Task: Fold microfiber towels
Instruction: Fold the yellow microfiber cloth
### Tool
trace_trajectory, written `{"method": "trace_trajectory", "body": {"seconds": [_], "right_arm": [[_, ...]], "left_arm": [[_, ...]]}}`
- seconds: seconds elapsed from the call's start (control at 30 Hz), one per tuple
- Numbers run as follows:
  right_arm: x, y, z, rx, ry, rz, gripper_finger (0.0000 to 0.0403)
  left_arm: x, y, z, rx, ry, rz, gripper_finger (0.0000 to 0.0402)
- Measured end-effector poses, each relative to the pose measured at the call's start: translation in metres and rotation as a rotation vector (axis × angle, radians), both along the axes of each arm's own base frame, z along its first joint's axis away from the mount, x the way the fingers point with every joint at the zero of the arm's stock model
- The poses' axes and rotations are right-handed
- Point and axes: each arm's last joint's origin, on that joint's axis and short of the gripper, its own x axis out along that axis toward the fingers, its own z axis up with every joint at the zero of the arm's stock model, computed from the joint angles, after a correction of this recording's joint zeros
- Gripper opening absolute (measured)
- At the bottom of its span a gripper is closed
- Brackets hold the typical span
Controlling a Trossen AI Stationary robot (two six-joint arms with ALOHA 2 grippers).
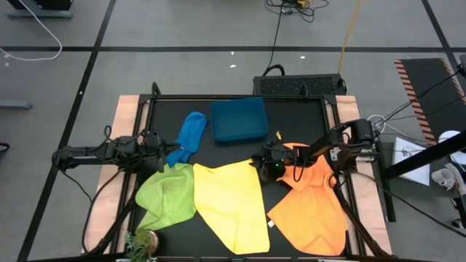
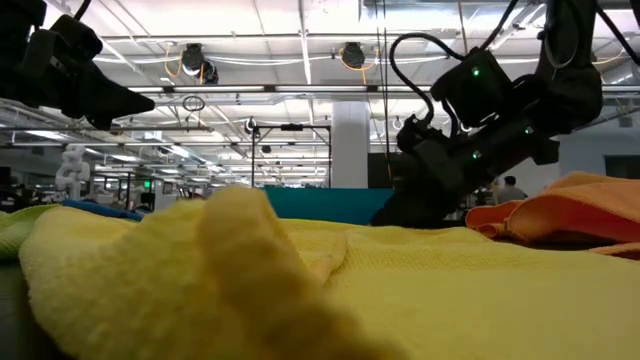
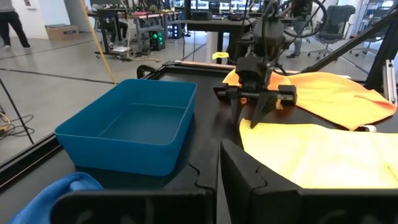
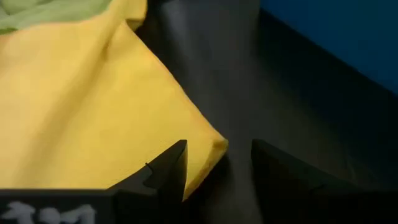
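The yellow towel point(image 1: 229, 204) lies spread on the black table, with the lime green towel point(image 1: 167, 196) to its left and the orange towel point(image 1: 313, 207) to its right. A bright blue towel point(image 1: 191, 135) lies bunched at the far left. My right gripper point(image 1: 257, 161) is open and slants down low over the table. Its fingers stand on either side of the yellow towel's far right corner point(image 4: 214, 144), and no touch shows. My left gripper point(image 1: 163, 149) waits shut at the left, above the blue towel.
A teal bin point(image 1: 238, 120) stands just beyond the right gripper toward the far edge; bare black table lies between them. The orange towel partly lies under the right arm. A small potted plant point(image 1: 142, 240) sits at the near left corner.
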Motion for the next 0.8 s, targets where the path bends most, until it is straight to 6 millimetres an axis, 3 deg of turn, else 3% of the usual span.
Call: {"method": "trace_trajectory", "body": {"seconds": [0.47, 0.8], "right_arm": [[-0.0008, -0.0023, -0.0047, -0.003, 0.024, -0.004, 0.0143], [-0.0005, -0.0004, -0.0013, -0.072, 0.022, 0.049, 0.0008]], "left_arm": [[0.0, 0.0, -0.0001, 0.0, 0.0, 0.0, 0.0021], [0.0, 0.0, 0.0, 0.091, 0.02, -0.011, 0.0021]]}}
